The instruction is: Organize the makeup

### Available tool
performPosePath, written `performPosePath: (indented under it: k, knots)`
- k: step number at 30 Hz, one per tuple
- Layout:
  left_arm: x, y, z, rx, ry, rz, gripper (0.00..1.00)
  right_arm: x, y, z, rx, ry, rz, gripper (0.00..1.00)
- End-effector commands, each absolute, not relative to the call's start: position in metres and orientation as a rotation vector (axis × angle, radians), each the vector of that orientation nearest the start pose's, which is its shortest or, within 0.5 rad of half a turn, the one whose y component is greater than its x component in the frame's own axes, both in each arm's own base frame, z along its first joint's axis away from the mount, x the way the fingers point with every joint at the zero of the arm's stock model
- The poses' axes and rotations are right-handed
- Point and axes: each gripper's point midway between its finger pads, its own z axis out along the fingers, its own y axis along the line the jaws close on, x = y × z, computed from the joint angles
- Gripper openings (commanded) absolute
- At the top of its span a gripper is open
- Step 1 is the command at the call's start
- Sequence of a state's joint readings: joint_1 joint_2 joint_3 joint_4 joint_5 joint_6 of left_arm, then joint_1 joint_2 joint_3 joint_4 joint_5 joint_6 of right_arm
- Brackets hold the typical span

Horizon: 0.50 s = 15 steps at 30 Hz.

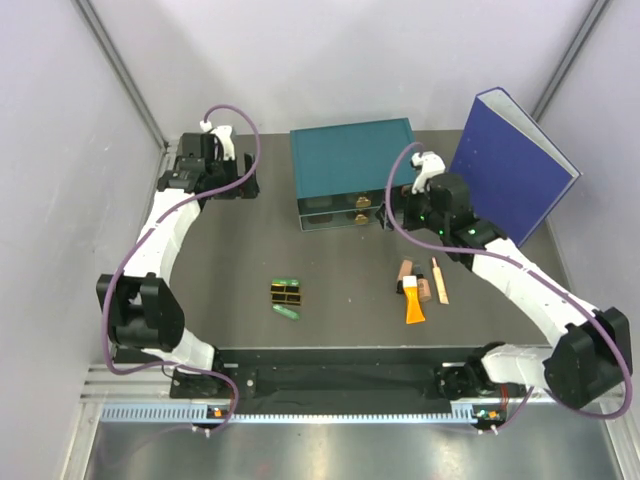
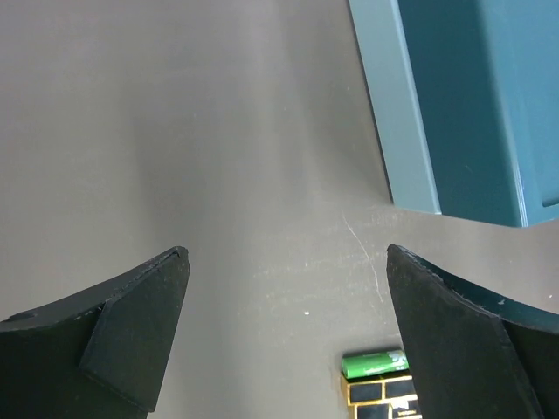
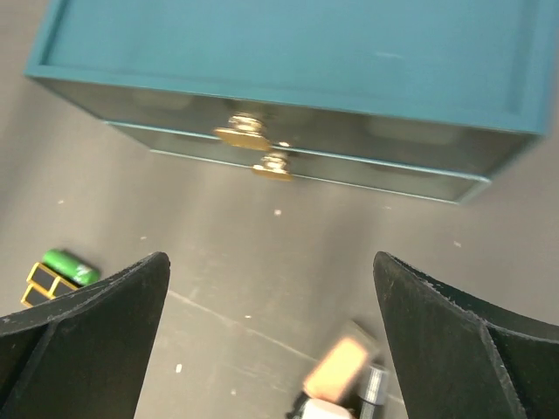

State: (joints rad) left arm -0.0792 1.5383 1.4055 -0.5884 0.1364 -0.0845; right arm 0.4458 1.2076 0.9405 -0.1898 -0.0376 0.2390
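Note:
The makeup lies in two groups on the dark table. Black-and-gold cases [image 1: 286, 293] with green capsules [image 1: 288, 313] sit left of centre. An orange tube [image 1: 414, 304], a brown stick [image 1: 405, 272] and a tan stick [image 1: 439, 281] lie right of centre. My left gripper [image 1: 232, 182] is open and empty at the back left; its view shows a green capsule [image 2: 374, 363] and a case [image 2: 380, 394]. My right gripper [image 1: 400, 210] is open and empty by the teal drawer box's front right corner; its view shows the blurred orange tube [image 3: 336, 371] and a capsule [image 3: 70, 266].
The teal drawer box [image 1: 352, 170] stands at the back centre with two shut drawers and gold knobs [image 3: 243, 133]. It also shows in the left wrist view [image 2: 472, 105]. A big blue binder [image 1: 515, 170] leans at the back right. Grey walls enclose the table.

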Motion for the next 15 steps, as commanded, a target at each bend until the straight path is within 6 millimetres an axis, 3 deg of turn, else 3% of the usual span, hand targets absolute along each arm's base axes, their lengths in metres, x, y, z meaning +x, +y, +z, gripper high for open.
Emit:
performPosePath:
  k: [1, 3, 7, 11, 12, 13, 15]
  knots:
    - [0.421, -0.057, 0.244, -0.001, 2.221, -0.238, 0.99, 0.347, 0.212, 0.239, -0.292, 1.989, 0.511, 1.00]
    - [0.426, -0.064, 0.254, 0.006, 2.205, -0.284, 0.99, 0.345, 0.223, 0.241, -0.314, 1.992, 0.511, 1.00]
    - [0.442, -0.081, 0.254, -0.012, 2.204, -0.402, 0.99, 0.351, 0.226, 0.239, -0.263, 1.987, 0.469, 1.00]
    - [0.457, -0.099, 0.243, -0.045, 2.227, -0.531, 0.91, 0.359, 0.221, 0.232, -0.215, 1.987, 0.412, 1.00]
    - [0.461, -0.109, 0.232, -0.057, 2.258, -0.592, 0.89, 0.361, 0.222, 0.227, -0.216, 1.997, 0.404, 1.00]
    - [0.467, -0.112, 0.235, -0.059, 2.251, -0.608, 0.88, 0.362, 0.222, 0.225, -0.215, 2.001, 0.402, 1.00]
    - [0.475, -0.122, 0.226, -0.091, 2.272, -0.641, 0.91, 0.367, 0.224, 0.217, -0.214, 2.017, 0.391, 1.00]
